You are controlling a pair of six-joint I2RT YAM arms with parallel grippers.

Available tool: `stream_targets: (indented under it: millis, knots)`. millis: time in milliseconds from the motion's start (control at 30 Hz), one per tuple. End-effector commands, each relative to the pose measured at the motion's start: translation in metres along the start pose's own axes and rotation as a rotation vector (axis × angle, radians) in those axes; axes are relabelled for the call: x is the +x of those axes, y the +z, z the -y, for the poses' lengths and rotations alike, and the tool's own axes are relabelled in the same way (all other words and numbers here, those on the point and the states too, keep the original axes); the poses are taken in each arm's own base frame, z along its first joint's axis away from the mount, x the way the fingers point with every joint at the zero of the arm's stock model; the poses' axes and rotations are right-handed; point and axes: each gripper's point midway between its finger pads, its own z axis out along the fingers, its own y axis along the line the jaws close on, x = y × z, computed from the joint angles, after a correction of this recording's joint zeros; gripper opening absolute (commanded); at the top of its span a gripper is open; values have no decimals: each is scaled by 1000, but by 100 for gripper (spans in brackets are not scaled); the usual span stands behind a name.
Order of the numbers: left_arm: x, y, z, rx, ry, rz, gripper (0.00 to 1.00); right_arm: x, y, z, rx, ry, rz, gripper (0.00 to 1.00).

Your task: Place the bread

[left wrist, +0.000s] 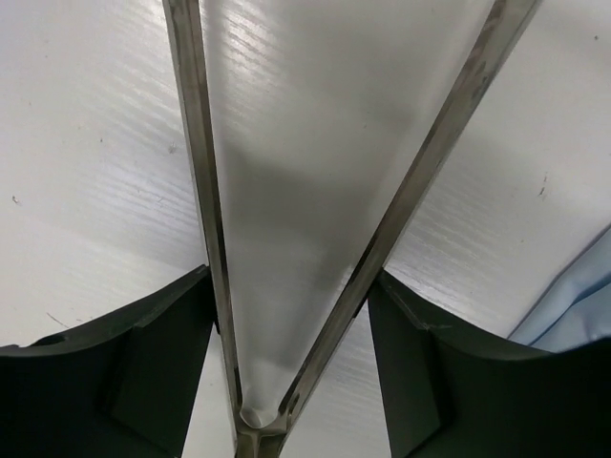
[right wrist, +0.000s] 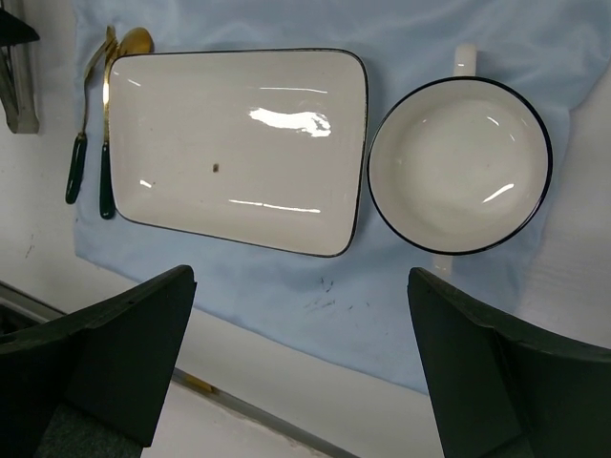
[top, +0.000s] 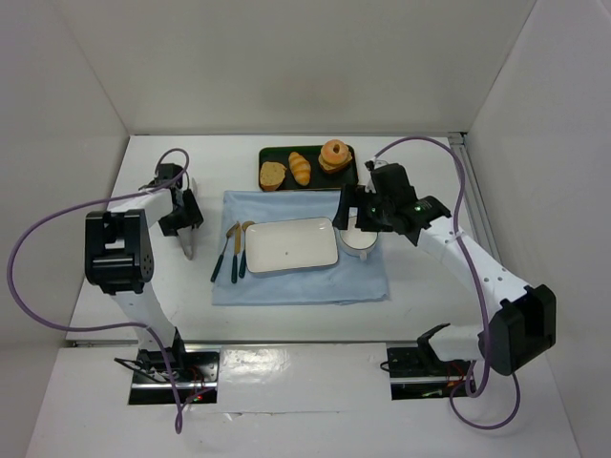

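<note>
Bread on the far tray, tongs away at the left.
Top view: the bread (top: 300, 168) lies on the dark tray (top: 268, 153) at the table's far edge, well apart from the tongs (top: 187, 245), which the left gripper (top: 182, 229) holds left of the blue cloth (top: 296, 286). Left wrist: the tongs' arms spread in a V with nothing between them, and the fingers (left wrist: 143, 363) press against both. Right wrist: the right gripper (right wrist: 301, 286) is spread wide and empty above the bowl (right wrist: 239, 143).

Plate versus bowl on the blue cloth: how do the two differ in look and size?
The plate is rectangular with rounded corners; the bowl is round. The plate is shallow and flat, the bowl deeper. The plate covers more of the blue cloth than the bowl. The bowl has small stub handles; the plate has none. Both are white, dark-rimmed, empty, and lie side by side.
</note>
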Motion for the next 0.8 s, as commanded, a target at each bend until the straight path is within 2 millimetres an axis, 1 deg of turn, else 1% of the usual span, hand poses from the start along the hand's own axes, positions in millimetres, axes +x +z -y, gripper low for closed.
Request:
stream_targets:
  millis: [0, 100, 133, 200, 267, 300, 333, 400, 433, 467, 500, 533, 567, 600, 633, 667, 733, 767]
  knots:
    - [21, 14, 4, 31, 14, -94, 75, -26, -3, -8, -30, -9, 70, 99]
    - [27, 18, 7, 48, 15, -121, 72, -25, -3, -9, -39, -9, 66, 99]
    - [30, 18, 6, 45, 16, -131, 71, -27, -6, -10, -43, -10, 74, 99]
    - [30, 17, 8, 55, 16, -135, 69, -26, -6, -6, -33, -3, 70, 99]
    - [31, 17, 9, 63, 15, -138, 65, -28, -9, -7, -37, -4, 78, 99]
    - [27, 13, 10, 68, 14, -125, 63, -28, -9, -7, -37, -4, 78, 99]
    - [24, 9, 12, 82, 12, -114, 62, -26, -7, -2, -27, 3, 73, 99]
    - [20, 3, 15, 100, 9, -92, 62, -25, -7, -4, -35, 3, 69, 99]
    - [16, -2, 18, 122, 7, -82, 62, -23, -9, -3, -35, 3, 69, 99]
    - [8, -14, 22, 146, 4, -50, 62, -26, -8, -4, -40, 2, 79, 99]
    - [4, -20, 25, 164, 3, -36, 62, -22, -7, -4, -44, 3, 66, 99]
    - [-5, -29, 27, 176, 0, -6, 61, -24, -7, -5, -48, 11, 74, 99]
    - [-12, -38, 33, 213, -1, 14, 61, -20, -5, -3, -44, 12, 65, 99]
    - [-25, -54, 36, 232, -14, 63, 61, -21, -5, -6, -56, 10, 70, 99]
    - [-32, -66, 41, 248, -7, 89, 61, -16, -3, -5, -61, 11, 55, 99]
    - [-38, -75, 44, 263, -7, 105, 61, -18, -3, -6, -65, 19, 62, 99]
    - [-50, -99, 52, 295, -7, 141, 61, -20, -3, -9, -79, 18, 67, 99]
    - [-51, -108, 62, 313, 13, 150, 61, -16, -2, -7, -75, 19, 59, 99]
